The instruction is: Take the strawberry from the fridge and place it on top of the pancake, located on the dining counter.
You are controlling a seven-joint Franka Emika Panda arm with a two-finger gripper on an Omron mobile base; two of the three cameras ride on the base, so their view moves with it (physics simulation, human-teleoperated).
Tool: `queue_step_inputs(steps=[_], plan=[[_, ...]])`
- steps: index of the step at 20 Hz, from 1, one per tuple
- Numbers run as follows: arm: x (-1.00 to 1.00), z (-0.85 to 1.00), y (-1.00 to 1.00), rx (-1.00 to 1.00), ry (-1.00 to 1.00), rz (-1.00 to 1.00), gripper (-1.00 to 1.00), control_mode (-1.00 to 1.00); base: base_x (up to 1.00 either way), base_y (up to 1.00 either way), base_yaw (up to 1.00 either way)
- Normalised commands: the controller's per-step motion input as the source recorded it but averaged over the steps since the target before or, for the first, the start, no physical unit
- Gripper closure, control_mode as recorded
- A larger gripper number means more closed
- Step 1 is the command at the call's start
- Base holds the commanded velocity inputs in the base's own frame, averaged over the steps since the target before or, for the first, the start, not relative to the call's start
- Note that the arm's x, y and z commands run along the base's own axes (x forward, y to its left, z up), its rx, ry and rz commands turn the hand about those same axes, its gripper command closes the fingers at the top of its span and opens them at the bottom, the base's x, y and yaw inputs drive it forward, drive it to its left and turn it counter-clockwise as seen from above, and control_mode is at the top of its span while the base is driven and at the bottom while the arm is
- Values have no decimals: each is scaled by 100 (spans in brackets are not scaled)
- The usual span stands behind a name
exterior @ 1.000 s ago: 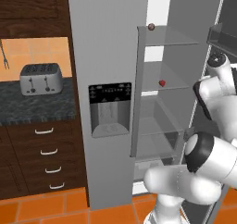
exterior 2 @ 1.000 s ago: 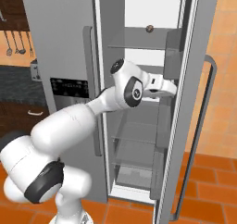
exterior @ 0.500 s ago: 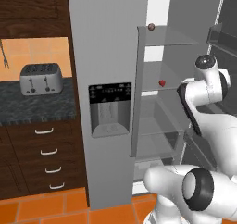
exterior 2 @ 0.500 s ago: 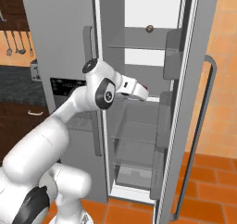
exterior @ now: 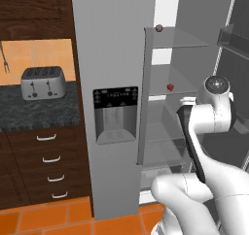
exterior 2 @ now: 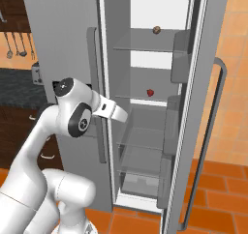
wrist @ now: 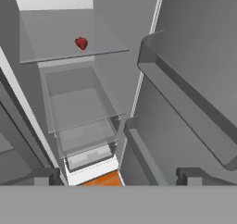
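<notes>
Gripper jaws are spread wide and hold nothing, which suits a reach I judge is just starting: I have the hand aimed into the open fridge. From the hand camera the strawberry lies on a glass shelf well ahead of the fingertips, apart from them, apparently slightly off to one side.

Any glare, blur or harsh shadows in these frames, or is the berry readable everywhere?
Left base view: flat, even render light, sharp, strawberry tiny but clear. Right base view: same; bright white fridge back wall, no glare. Hand view: steep perspective, glass shelves translucent, berry crisp.
</notes>
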Motion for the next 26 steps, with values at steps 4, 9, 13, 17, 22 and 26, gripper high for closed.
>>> queue_step_inputs(steps=[4,9,13,17,22,26], plan=[[-30,-7,15,11,0,2,-100,-100,0,0,0],[-2,0,2,0,0,2,-100,-100,0,0,0],[17,0,-16,3,0,0,-100,100,39,-20,-4],[0,0,0,0,0,0,-100,100,78,-22,-8],[0,0,0,0,0,0,-100,100,49,-24,-3],[0,0,0,0,0,0,-100,100,59,-10,-2]])
